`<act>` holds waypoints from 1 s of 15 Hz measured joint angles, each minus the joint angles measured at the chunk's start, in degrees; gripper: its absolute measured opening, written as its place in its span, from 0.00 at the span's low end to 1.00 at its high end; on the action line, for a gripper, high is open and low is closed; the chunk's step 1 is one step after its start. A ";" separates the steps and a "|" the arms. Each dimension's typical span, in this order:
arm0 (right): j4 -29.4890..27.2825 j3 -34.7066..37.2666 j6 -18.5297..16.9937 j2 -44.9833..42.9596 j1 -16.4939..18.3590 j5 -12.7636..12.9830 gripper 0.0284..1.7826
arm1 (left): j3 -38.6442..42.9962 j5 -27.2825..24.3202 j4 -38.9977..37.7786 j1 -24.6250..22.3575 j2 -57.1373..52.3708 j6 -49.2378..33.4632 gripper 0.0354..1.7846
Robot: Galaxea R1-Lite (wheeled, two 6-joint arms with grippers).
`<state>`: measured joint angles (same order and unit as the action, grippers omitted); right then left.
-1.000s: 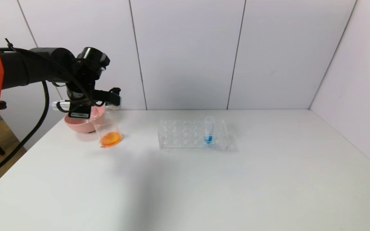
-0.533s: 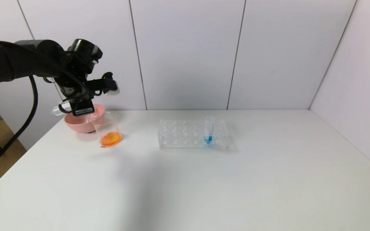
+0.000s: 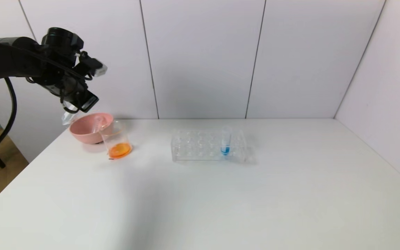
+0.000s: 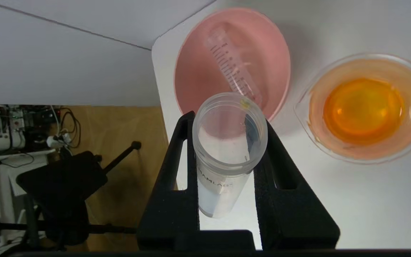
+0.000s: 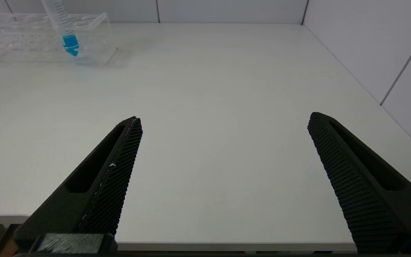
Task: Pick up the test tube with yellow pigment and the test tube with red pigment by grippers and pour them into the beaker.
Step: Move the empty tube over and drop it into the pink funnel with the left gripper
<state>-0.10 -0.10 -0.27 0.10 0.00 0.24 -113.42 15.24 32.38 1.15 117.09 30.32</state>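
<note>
Left wrist view says it's nearly over: the beaker (image 4: pixel 366 107) holds orange liquid, so both pigments look poured. One empty tube (image 4: pixel 232 64) lies in the pink bowl (image 4: pixel 191 71) at the far left, and the left gripper (image 4: pixel 227 142) clamps a second empty tube (image 4: pixel 227 157) above it, likely to drop. Right gripper (image 5: pixel 223 142) idles wide open

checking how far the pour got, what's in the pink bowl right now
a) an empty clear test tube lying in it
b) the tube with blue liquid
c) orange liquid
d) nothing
a: the left wrist view shows a clear graduated tube lying empty inside the pink bowl, while the orange liquid sits in the beaker beside it.
</note>
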 joint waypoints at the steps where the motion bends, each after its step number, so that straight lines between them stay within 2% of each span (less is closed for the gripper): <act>1: 0.00 0.00 0.02 0.00 0.00 0.02 0.95 | 0.09 -2.21 -2.54 -0.90 -0.11 -2.60 0.24; 5: 0.00 0.00 0.00 0.01 0.00 0.00 0.95 | 1.02 -12.41 -16.92 -3.64 1.01 -10.01 0.24; 10: 0.00 0.00 0.02 0.00 0.00 0.02 0.95 | 2.34 -13.13 -33.43 -5.11 6.01 -17.24 0.24; 15: 0.00 0.00 0.00 0.01 0.00 0.02 0.95 | 11.00 -13.01 -47.26 -5.44 9.86 -30.18 0.24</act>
<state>-0.10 -0.10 -0.27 0.11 0.00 0.27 -102.43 2.23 -14.88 -4.29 126.95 0.13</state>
